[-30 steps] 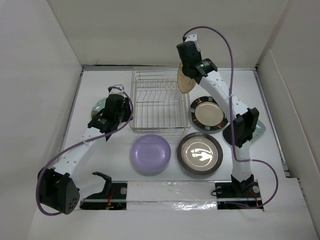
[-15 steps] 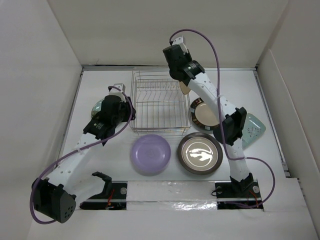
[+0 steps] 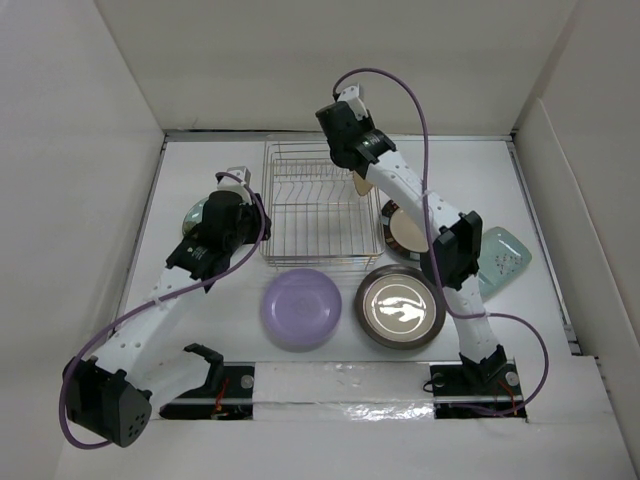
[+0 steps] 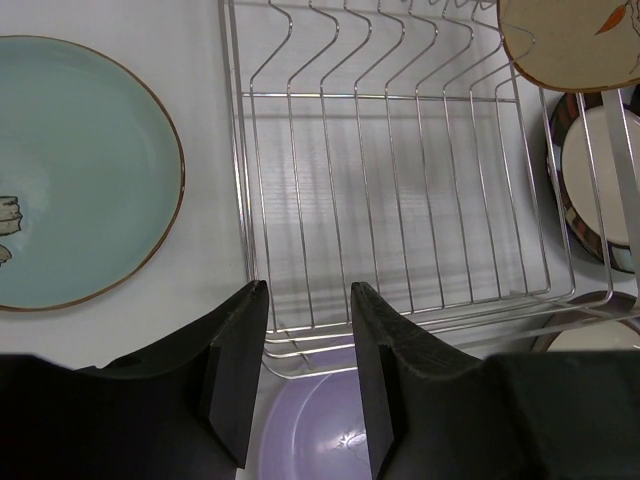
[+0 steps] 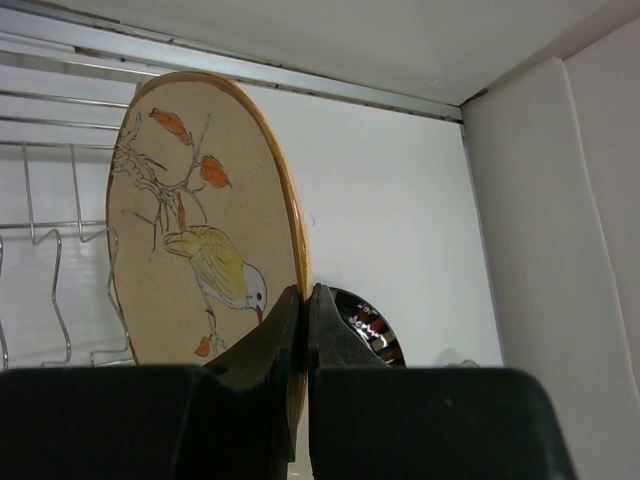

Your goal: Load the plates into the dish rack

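right gripper [image 5: 303, 298] clamped on rim of tan plate [image 5: 200, 230], upright at far right of dish rack [image 4: 380, 97]; left gripper [image 4: 305, 310] jaws apart, above rack's near edge.

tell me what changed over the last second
The right fingers, shut on the tan plate, swung it left and down toward the right slots of the dish rack. The left fingers stayed open near its front; the lavender plate and silver plate did not move.
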Robot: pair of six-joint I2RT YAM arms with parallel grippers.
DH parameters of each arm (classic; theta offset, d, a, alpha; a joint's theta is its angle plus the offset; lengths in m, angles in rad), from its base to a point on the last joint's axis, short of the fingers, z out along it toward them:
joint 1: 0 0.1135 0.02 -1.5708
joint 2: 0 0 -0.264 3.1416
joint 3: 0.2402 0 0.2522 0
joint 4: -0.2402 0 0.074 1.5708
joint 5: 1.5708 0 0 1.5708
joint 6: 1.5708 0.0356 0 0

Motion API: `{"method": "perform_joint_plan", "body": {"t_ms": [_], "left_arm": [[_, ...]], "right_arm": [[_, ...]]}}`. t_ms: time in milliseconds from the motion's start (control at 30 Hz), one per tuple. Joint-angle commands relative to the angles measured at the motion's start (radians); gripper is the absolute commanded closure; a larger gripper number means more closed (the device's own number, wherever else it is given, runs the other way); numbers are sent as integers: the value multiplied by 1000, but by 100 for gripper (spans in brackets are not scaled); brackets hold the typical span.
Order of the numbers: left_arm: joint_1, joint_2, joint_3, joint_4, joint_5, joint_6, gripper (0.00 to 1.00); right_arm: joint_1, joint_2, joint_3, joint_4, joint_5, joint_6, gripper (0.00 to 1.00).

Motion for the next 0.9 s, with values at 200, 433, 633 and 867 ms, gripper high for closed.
{"method": "perform_joint_plan", "body": {"t_ms": [200,433,633,867], "left_arm": [[-1,58,17,17,-25,0,65],[32,118,13,25,15,-12,65],[32,161,19,25,13,-18,65],[32,222,21,34,61,-37,69]], "right_arm": [[14,-74,-169,175,-18,178,72],[5,-230,-312,314,-116,249,63],[-41,-440,-490,457,-274,270,43],[-104,-710,-735,554,-422,291,17]]}}
